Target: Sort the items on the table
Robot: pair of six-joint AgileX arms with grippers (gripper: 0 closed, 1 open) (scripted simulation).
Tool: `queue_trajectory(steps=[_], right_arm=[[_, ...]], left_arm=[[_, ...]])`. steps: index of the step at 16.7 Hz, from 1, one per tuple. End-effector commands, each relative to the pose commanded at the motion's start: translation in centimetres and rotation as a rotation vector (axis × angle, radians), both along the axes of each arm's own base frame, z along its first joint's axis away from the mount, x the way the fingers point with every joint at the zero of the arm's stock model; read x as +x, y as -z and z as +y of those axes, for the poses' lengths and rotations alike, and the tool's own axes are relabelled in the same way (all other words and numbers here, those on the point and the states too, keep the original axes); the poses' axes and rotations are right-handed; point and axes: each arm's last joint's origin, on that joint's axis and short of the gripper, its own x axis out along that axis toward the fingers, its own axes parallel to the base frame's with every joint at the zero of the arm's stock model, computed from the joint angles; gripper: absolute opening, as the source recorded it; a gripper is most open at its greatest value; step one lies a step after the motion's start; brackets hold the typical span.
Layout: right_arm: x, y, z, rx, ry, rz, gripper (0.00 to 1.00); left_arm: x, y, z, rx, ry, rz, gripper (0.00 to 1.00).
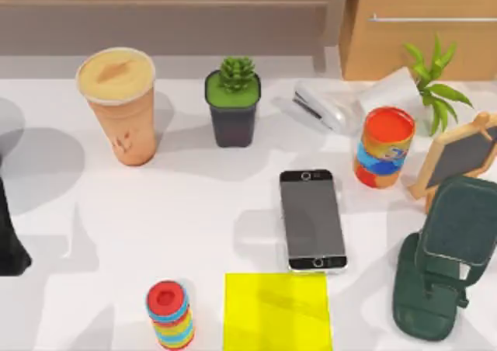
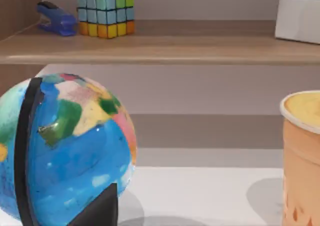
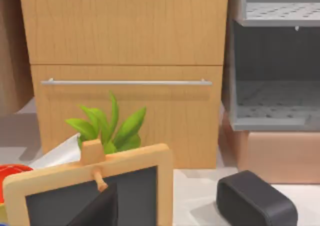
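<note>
We have not sorted anything yet on the table (image 1: 233, 203). The coffee cup (image 1: 120, 102) stands at the back left, and the smartphone (image 1: 312, 219) lies flat in the middle. We cannot tell how our grippers stand. A little plant (image 1: 233, 102), a can (image 1: 384, 147) and a yellow pad (image 1: 277, 311) sit close around the smartphone.

Legible text, labels, brands, numbers, signs — none that I can read from my station.

- Coffee cup (image 1: 118, 102): a darker mark on its tan side, not readable as letters.
- Smartphone (image 1: 312, 220): screen black, no wording.
- Small chalkboard (image 1: 460, 157): dark slate blank.
- Printed can (image 1: 384, 147): coloured bands, no word I can make out.
- Globe (image 2: 60, 146): coloured patches — no place names legible.
- Yellow pad (image 1: 277, 311): plain.
</note>
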Motion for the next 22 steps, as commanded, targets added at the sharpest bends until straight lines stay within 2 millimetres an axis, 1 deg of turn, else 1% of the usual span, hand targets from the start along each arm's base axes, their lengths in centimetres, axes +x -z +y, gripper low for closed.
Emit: queue_trajectory(steps=[3,5,8,10,13,16,19,22], right_arm=[[0.0,-0.2,0.0,-0.005,0.002,0.010,1.00],[0.1,-0.9,-0.1,-0.028,0.008,0.060,1.00],[0.7,-2.7,-0.3,-0.089,0.017,0.211,1.00],[1.7,-4.1,-0.5,-0.139,0.017,0.359,1.00],[4.3,-5.9,-1.0,-0.214,-0.006,0.622,1.00],[8.0,-6.6,-1.7,-0.274,-0.060,0.900,1.00],[11.9,-6.3,-2.6,-0.314,-0.138,1.153,1.00],[15.2,-5.4,-3.5,-0.333,-0.222,1.349,1.00]], left_arm=[[0.0,0.0,0.0,0.000,0.000,0.000,1.00],[0.0,0.0,0.0,0.000,0.000,0.000,1.00],[0.0,0.0,0.0,0.000,0.000,0.000,1.00],[0.0,0.0,0.0,0.000,0.000,0.000,1.00],[0.0,0.0,0.0,0.000,0.000,0.000,1.00],[0.0,0.0,0.0,0.000,0.000,0.000,1.00],[0.0,0.0,0.0,0.000,0.000,0.000,1.00],[0.0,0.0,0.0,0.000,0.000,0.000,1.00]])
